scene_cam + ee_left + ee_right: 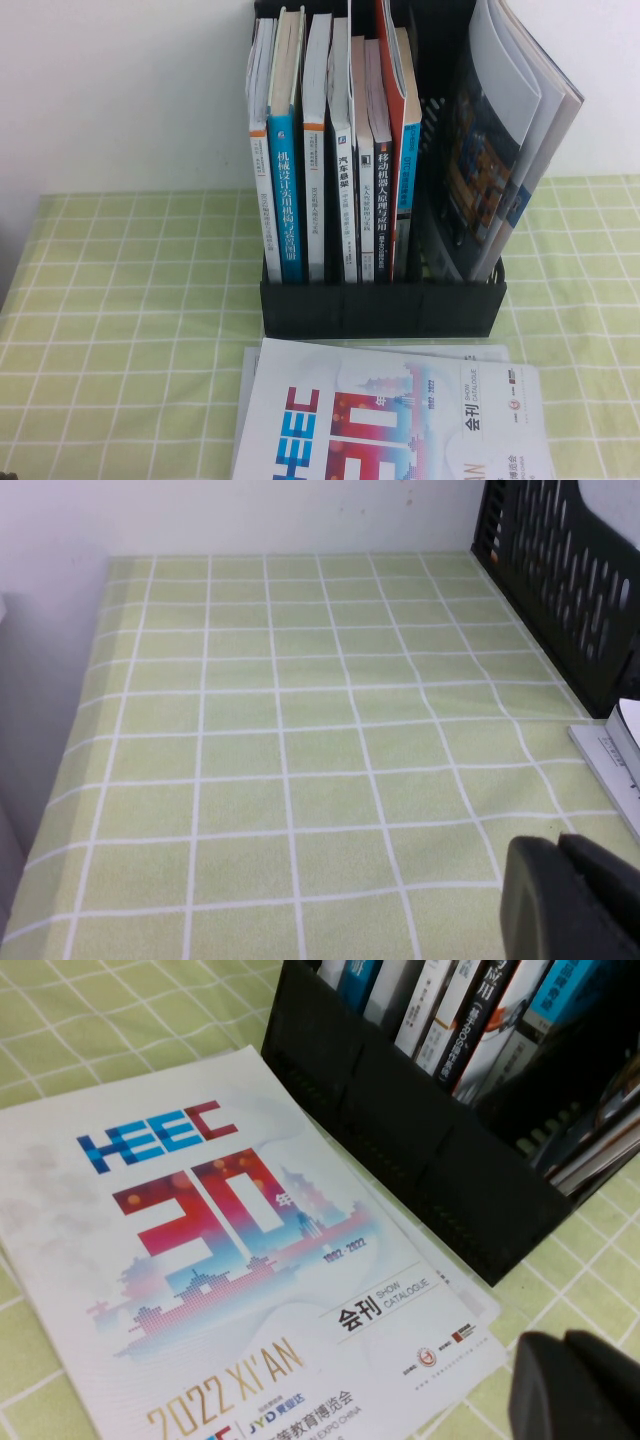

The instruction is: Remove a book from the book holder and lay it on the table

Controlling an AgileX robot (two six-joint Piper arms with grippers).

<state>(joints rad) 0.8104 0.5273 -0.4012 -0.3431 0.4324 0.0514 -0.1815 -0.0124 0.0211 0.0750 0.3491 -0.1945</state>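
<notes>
I see the book (390, 420) lying flat on the table (120, 300), cover up, just in front of the book holder (380, 305), at about six o'clock from it in the high view. Its white cover shows the red and blue "HEEC" lettering, a large red "30" graphic and gold "2022 XI'AN" text lower down. A second thin white booklet's edges (248, 400) stick out from beneath it. The book's far edge lies close to the holder's low front wall; I cannot tell whether they touch.

The holder stands upright near the wall. Upright books (330, 150) with blue, white and red spines fill its left and middle slots. At its three o'clock end, floppy dark-covered magazines (500, 140) lean outward toward the right.

Neither arm shows in the high view. My right gripper (580, 1385) hangs above the table near the book's corner and the holder's front corner; its dark fingers are pressed together and hold nothing. My left gripper (570, 895) sits low over bare green cloth, at about eight o'clock from the holder, with the booklet's edge just beside it. Its fingers are closed together and hold nothing.
</notes>
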